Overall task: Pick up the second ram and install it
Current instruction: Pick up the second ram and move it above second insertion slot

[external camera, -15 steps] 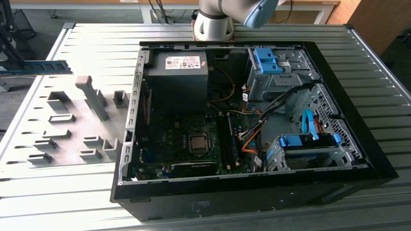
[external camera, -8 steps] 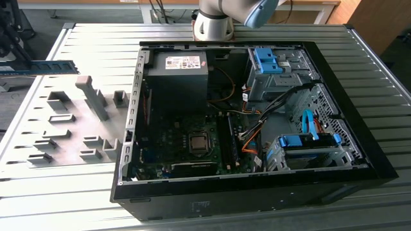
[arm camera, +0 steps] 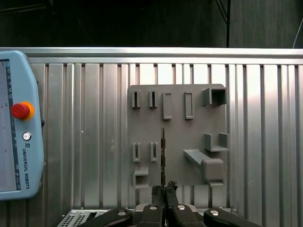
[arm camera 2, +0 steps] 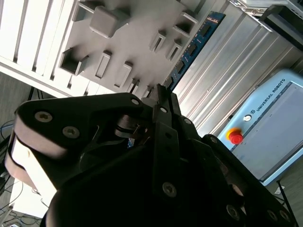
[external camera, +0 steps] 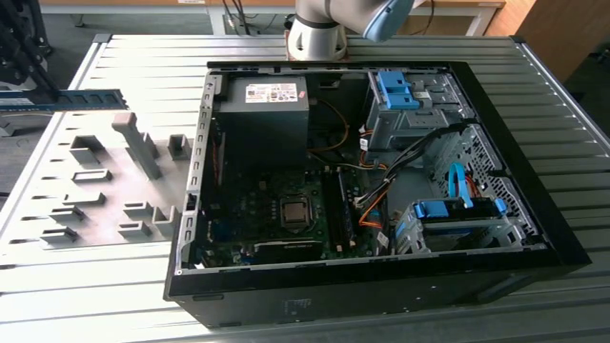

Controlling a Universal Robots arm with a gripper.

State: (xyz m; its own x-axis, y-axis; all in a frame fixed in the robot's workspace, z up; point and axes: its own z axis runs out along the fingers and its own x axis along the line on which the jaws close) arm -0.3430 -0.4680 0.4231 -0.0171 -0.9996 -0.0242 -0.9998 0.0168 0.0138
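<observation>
Gripper [arm camera: 163,190]: I am pinching the ram [external camera: 93,98] near its middle, fingers pressed against its faces.
Ram: it is hanging in the air above the plate [external camera: 105,193], near the table's [external camera: 315,46] edge at the exterior view's left.
Progress: the pick-up is looking done; the installing is not.
Plate: its slots are showing nothing inside.
Case [external camera: 548,214]: it is lying open, holding the power supply [external camera: 265,114] and motherboard [external camera: 267,207]; I cannot tell which slot is free.
</observation>
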